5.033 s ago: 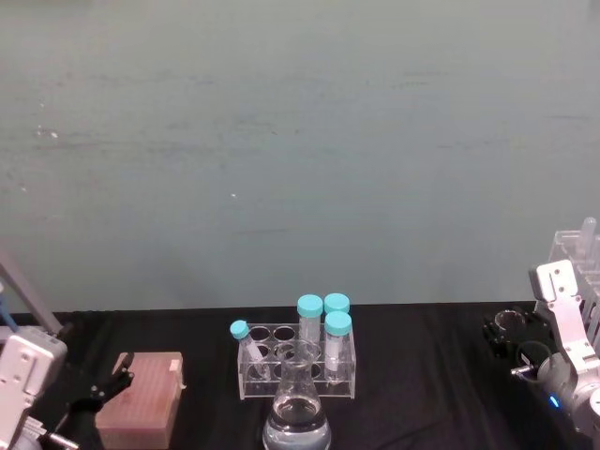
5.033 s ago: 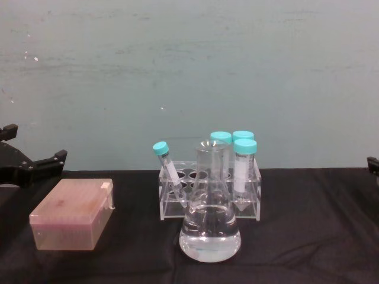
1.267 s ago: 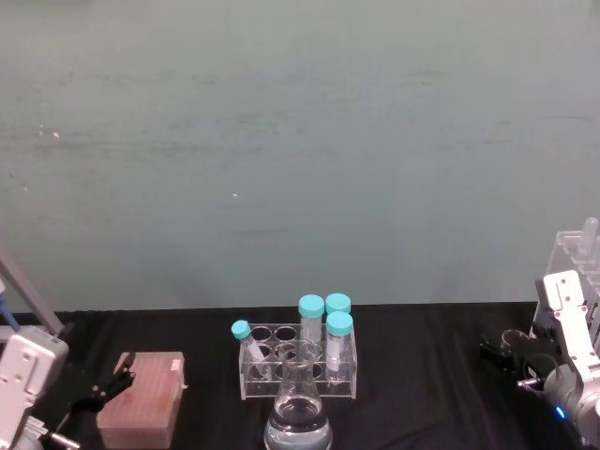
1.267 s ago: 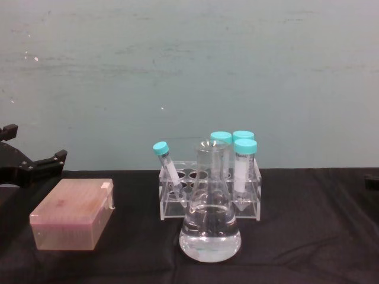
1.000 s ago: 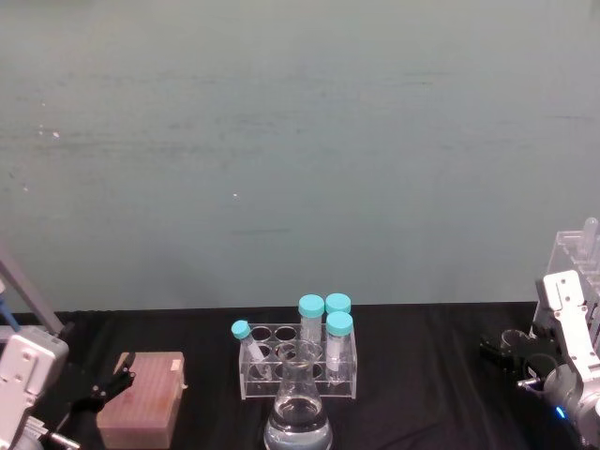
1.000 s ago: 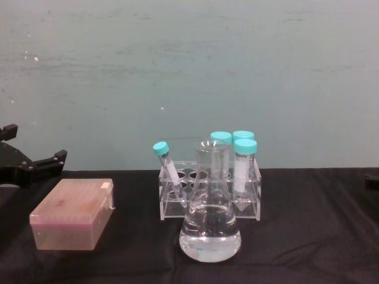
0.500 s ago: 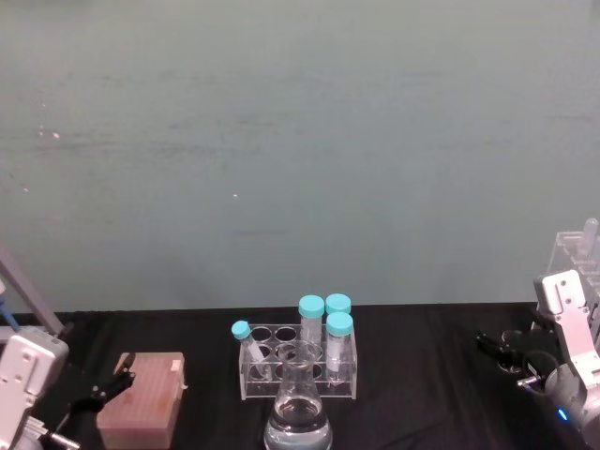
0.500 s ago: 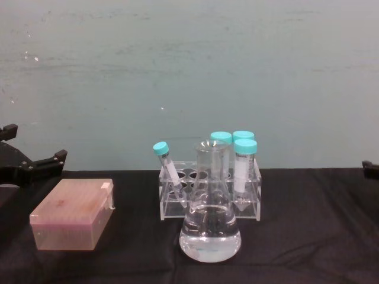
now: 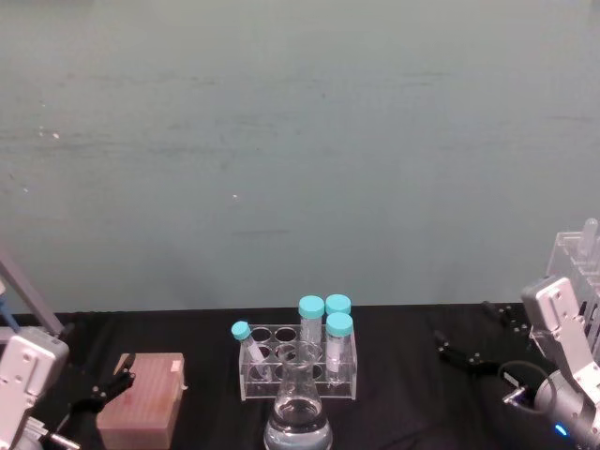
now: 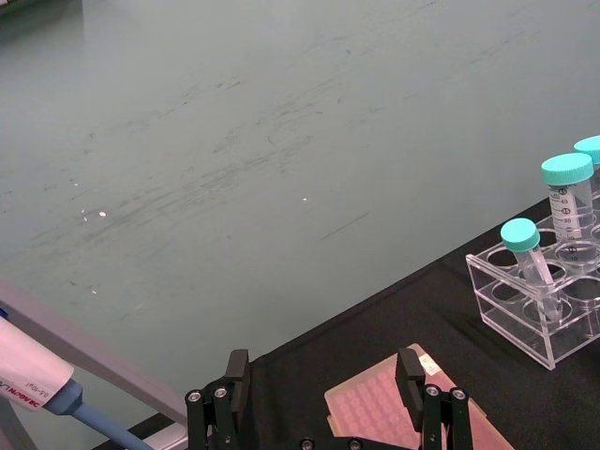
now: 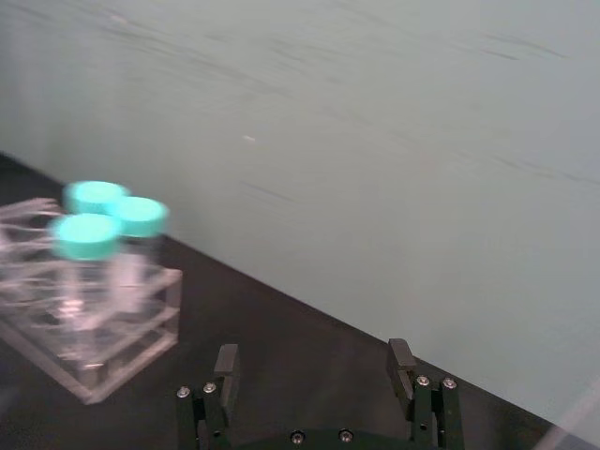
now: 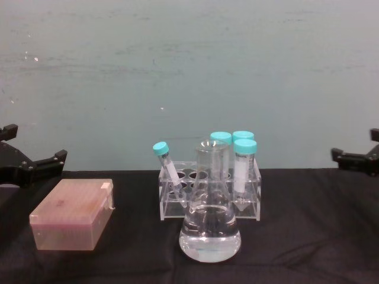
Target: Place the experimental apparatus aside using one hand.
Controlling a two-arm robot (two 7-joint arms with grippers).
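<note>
Glass flask (image 9: 298, 417) stands front and middle in your head view, right gripper (image 9: 474, 335) spread wide well to its right. Left wrist view: left gripper (image 10: 323, 370) spread, near the pink box (image 10: 370, 417). Chest view: flask stands before the tube rack (image 12: 254, 204).

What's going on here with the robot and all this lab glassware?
A two-armed robot is working on lab equipment on a black table. Its right tool is open and empty, held out from the right side towards the middle, where a clear rack of teal-capped tubes stands just behind a conical flask part-filled with clear liquid. Nothing is gripped right now. The left tool, also open, sits beside a pink box on the left. A taller clear rack stands at the far right.
</note>
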